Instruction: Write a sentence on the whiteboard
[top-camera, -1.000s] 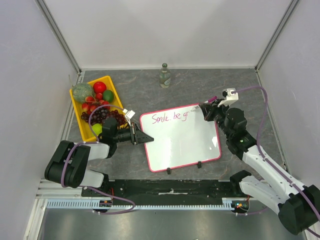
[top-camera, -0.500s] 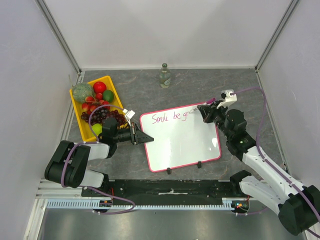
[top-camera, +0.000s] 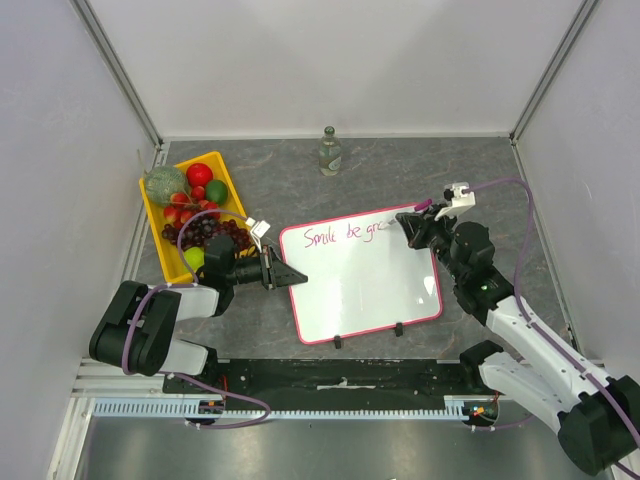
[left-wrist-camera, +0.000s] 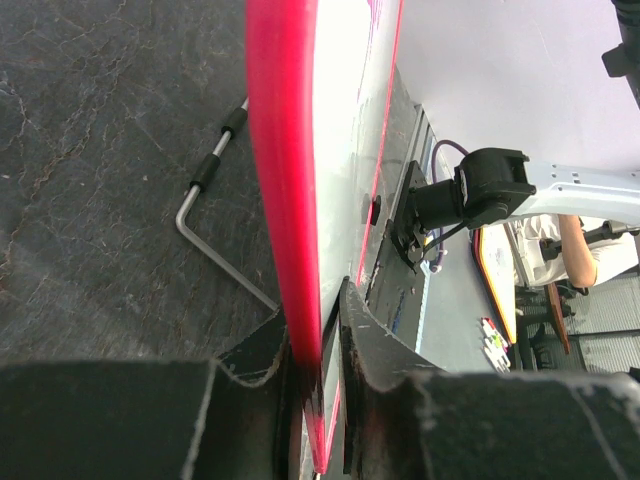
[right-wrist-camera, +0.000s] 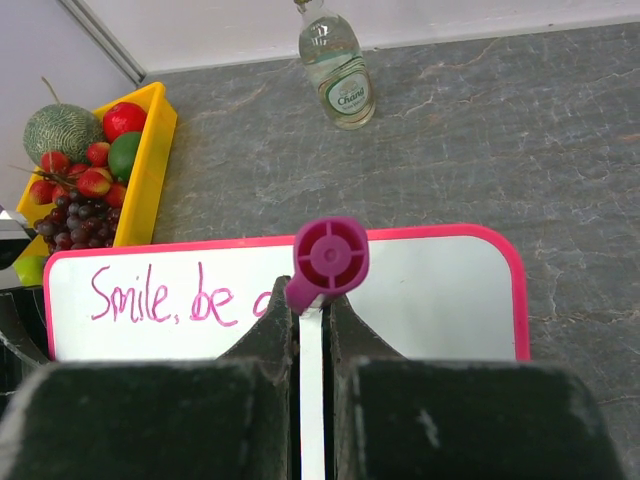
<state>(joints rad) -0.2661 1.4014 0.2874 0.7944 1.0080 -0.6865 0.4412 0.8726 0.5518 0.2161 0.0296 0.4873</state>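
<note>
The whiteboard (top-camera: 365, 285) is propped at a slant on the dark table, pink-rimmed, two black clips on its near edge. Pink handwriting (top-camera: 345, 234) along its top reads "Smile, be gr" with more starting; in the right wrist view (right-wrist-camera: 165, 298) "Smile, be" shows, the rest hidden behind the fingers. My right gripper (top-camera: 415, 226) is shut on a white marker with a magenta end cap (right-wrist-camera: 330, 255), held slanted at the board's upper right. My left gripper (top-camera: 290, 276) is shut on the board's left rim (left-wrist-camera: 285, 200).
A yellow tray (top-camera: 152, 222) of fruit lies at the left. A small glass bottle (top-camera: 329, 151) stands at the back, also in the right wrist view (right-wrist-camera: 337, 62). A bent metal rod (left-wrist-camera: 205, 205) lies on the table beside the board.
The right gripper with the marker has moved only slightly, and the handwriting after "be" has grown by a letter. The left arm has not moved.
</note>
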